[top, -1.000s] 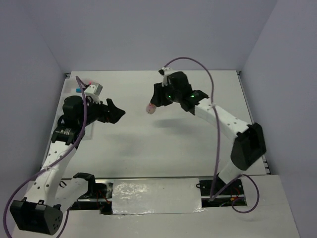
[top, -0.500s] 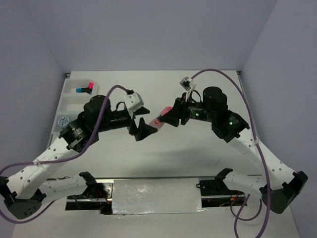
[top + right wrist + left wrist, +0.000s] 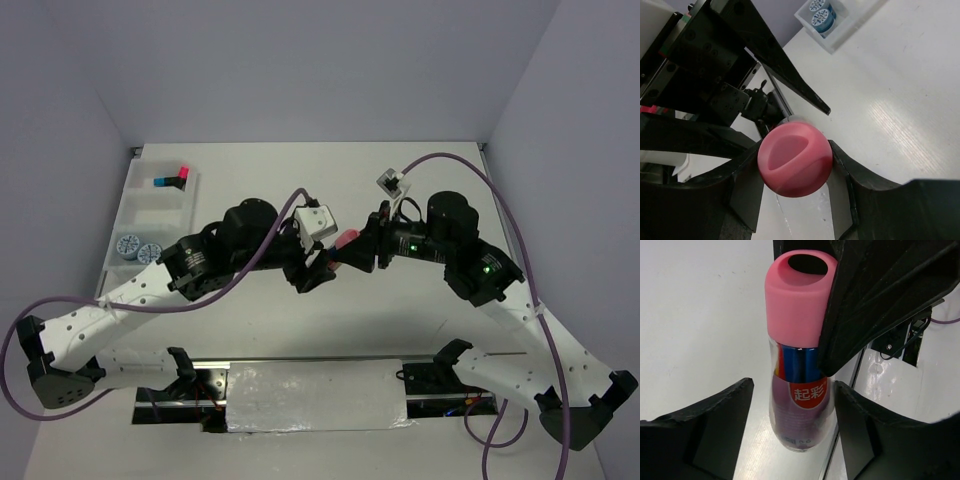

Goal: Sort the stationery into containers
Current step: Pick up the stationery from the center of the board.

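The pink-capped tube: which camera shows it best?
Left wrist: the pink-capped tube shows its cap, clear body and red label inside the open left tool. Right wrist sees only its cap end-on, clamped in the right tool. Top view: a small pink sliver.

The pink-capped tube (image 3: 799,405) sits between the spread jaws of the left gripper (image 3: 792,384), slim gaps either side.

One tube (image 3: 797,365), capped pink. Two rolls (image 3: 127,245) (image 3: 151,252), both blue. Two markers can be counted by their caps: a pink-capped marker (image 3: 182,169) and a blue-capped marker (image 3: 160,183). Whether another lies with them cannot be told. One tray (image 3: 152,212), divided into three compartments. Two arms, each with one gripper, which makes two: the left gripper (image 3: 792,385) and the right gripper (image 3: 795,165).
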Action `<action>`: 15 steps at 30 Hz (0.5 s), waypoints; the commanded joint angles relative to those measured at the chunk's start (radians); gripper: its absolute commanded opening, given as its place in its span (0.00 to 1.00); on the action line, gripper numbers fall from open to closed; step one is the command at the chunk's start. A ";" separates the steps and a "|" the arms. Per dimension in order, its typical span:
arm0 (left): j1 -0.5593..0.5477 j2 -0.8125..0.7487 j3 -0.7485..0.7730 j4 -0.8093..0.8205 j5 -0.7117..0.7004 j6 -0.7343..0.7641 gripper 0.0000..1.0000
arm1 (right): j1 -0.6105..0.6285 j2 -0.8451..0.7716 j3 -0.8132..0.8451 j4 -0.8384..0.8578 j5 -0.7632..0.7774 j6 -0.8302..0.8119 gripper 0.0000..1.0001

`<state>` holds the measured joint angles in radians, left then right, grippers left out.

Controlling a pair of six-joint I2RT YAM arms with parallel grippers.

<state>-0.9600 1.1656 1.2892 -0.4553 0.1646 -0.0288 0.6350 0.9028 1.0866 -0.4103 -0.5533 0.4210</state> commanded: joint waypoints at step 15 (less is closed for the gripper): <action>-0.011 0.071 0.050 0.066 -0.077 0.007 0.00 | 0.035 -0.068 -0.066 0.157 -0.028 0.064 0.64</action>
<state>-0.9714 1.2274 1.3300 -0.4957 0.1631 -0.0299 0.6476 0.8833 1.0431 -0.3801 -0.5018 0.4244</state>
